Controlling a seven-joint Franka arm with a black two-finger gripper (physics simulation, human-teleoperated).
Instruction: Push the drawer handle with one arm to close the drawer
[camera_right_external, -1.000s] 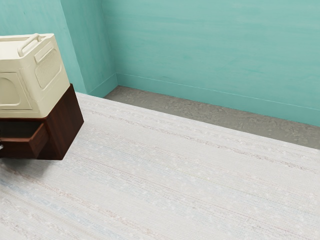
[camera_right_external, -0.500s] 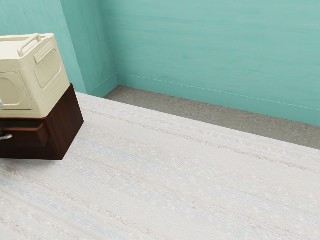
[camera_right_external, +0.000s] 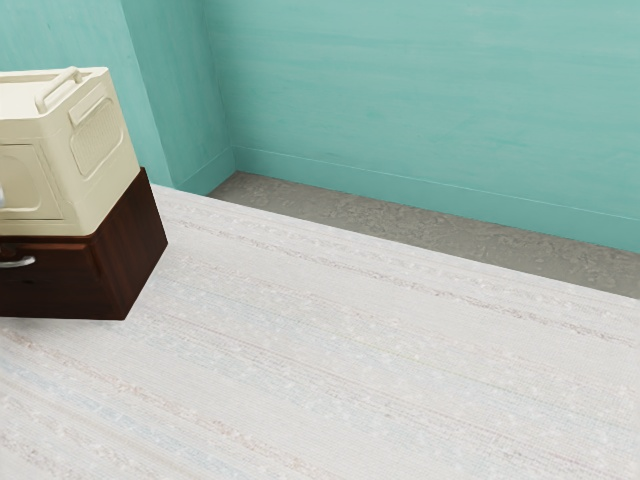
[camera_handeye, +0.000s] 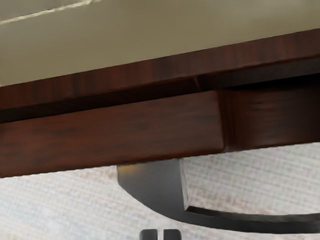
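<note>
The dark wooden drawer (camera_right_external: 45, 285) is at the exterior view's left, its front almost level with the cabinet (camera_right_external: 135, 245). A curved metal handle (camera_right_external: 18, 262) is on that front. In the wrist view a narrow dark gap runs between the cabinet edge (camera_handeye: 150, 70) and the drawer (camera_handeye: 110, 135), so it stands slightly out. The handle (camera_handeye: 155, 185) curves out from the drawer there. My gripper (camera_handeye: 160, 234) has its two fingertips close together, shut, beside the handle's curve; whether they touch it I cannot tell.
A cream box (camera_right_external: 95, 150) with a raised handle sits on the cabinet. A pale rounded piece, seemingly of my arm, shows before it at the exterior view's left edge. The cabinet stands on a pale woven surface (camera_right_external: 350, 350); teal walls (camera_right_external: 420, 100) rise behind.
The drawer has moved inward from well out to nearly level with the cabinet, its handle going along. The pale piece of my arm has come into the exterior view's left edge.
</note>
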